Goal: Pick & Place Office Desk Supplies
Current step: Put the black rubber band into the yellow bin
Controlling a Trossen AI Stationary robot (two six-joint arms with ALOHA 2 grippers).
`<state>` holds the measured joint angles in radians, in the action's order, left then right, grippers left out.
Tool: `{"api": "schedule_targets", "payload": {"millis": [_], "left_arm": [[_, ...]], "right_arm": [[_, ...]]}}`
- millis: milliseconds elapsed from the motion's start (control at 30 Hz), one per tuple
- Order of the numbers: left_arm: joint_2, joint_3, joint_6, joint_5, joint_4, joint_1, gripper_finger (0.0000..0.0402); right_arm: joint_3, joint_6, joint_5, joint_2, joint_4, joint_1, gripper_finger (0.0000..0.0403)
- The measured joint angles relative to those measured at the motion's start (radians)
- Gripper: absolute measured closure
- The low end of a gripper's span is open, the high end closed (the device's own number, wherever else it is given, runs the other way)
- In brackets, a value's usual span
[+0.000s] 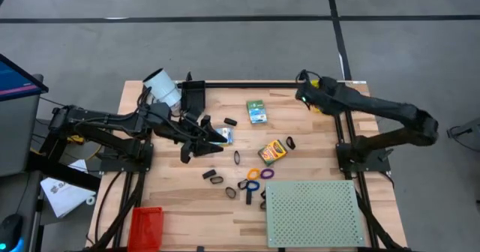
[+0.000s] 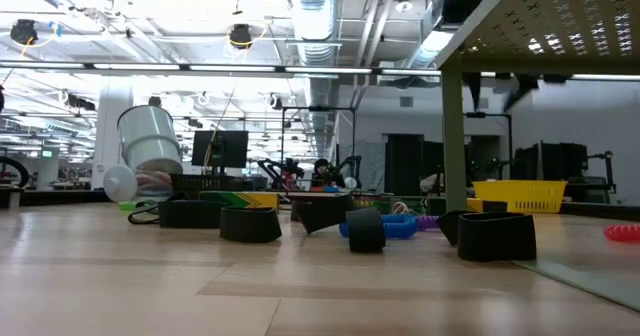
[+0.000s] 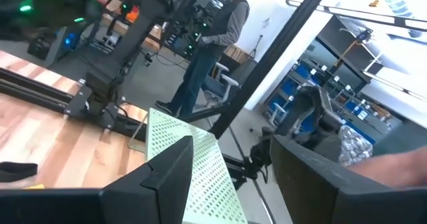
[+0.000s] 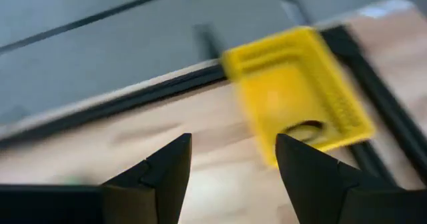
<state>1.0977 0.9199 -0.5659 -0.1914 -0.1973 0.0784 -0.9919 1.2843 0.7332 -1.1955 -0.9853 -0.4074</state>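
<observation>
yellow tray under your right gripper

your right gripper (image 4: 230, 167) hangs over the far right corner, fingers spread wide, empty; a dark ring (image 4: 305, 129) lies in the yellow tray (image 4: 293, 91). left gripper (image 1: 212, 139) wide too, mid-table. crayon box (image 1: 272, 151) lies centre.

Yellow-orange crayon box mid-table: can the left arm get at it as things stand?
Probably yes. The left gripper, fingers open and empty, hovers high over the table, well to the left of the yellow-orange crayon box, with only a thin black ring on the bare wood between them.
</observation>
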Motion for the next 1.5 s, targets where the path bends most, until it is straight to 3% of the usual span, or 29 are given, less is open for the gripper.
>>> {"api": "schedule_targets", "payload": {"millis": [133,233,433,833,1500], "left_arm": [[0.0,0.0,0.0,-0.004,0.016,0.008,0.0206],[0.001,0.0,0.0,-0.004,0.018,0.009,0.0206],[0.001,0.0,0.001,-0.004,0.018,0.009,0.0206],[0.001,0.0,0.006,-0.002,0.016,0.008,0.0206],[0.001,0.0,0.005,-0.02,0.017,0.055,0.0206]], "right_arm": [[-0.001,-0.073,-0.157,0.101,0.013,0.166,0.0196],[-0.001,0.012,-0.306,0.129,-0.015,0.267,0.0203],[0.0,0.197,-0.32,0.05,-0.105,0.405,0.0202],[0.0,0.131,-0.462,-0.248,-0.027,0.382,0.0139],[0.0,0.101,-0.456,-0.55,0.07,0.361,0.0138]]}}
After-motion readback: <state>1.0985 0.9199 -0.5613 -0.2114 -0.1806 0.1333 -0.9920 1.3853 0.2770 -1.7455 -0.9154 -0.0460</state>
